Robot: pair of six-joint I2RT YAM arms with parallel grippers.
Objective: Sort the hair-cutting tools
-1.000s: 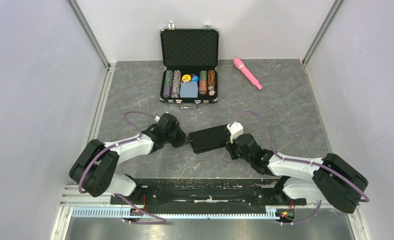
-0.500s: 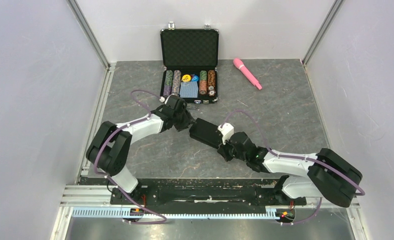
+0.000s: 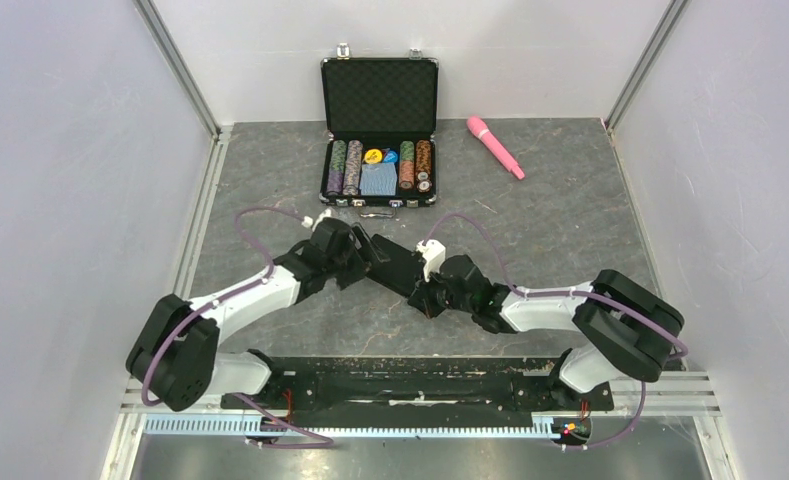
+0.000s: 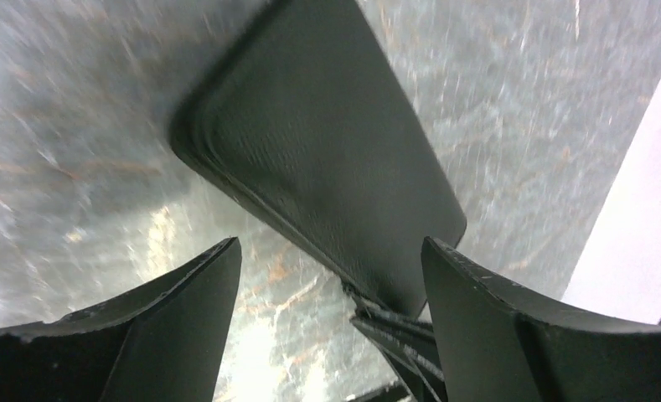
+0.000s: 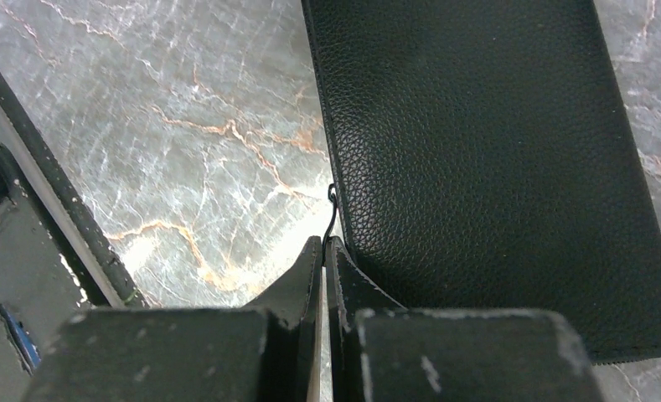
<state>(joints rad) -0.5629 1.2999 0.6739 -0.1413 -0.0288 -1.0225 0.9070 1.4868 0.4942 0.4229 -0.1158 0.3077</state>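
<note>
Now the left gripper (image 4: 328, 251) has let go: a second ago it was clamped at the left end of the black pouch (image 5: 477, 151), and its fingers (image 4: 201, 293) have since spread wide, standing either side of that end without visibly touching it; meanwhile the pouch has swung from nearly level to a slant and slid leftward across the marbled table (image 3: 570, 230), following the right arm; to my eye this is a re-grip in the middle of opening the pouch, not a finished step. The right gripper (image 5: 323, 243) is pinched together on the thin zip pull (image 5: 333, 209) at the pouch's long edge, nothing else between its tips. Neither the scissors nor the combs show in any view; presumably they are inside the pouch, so sorting has not begun; some dark layered edges at the pouch's near end are too blurred to name.
</note>
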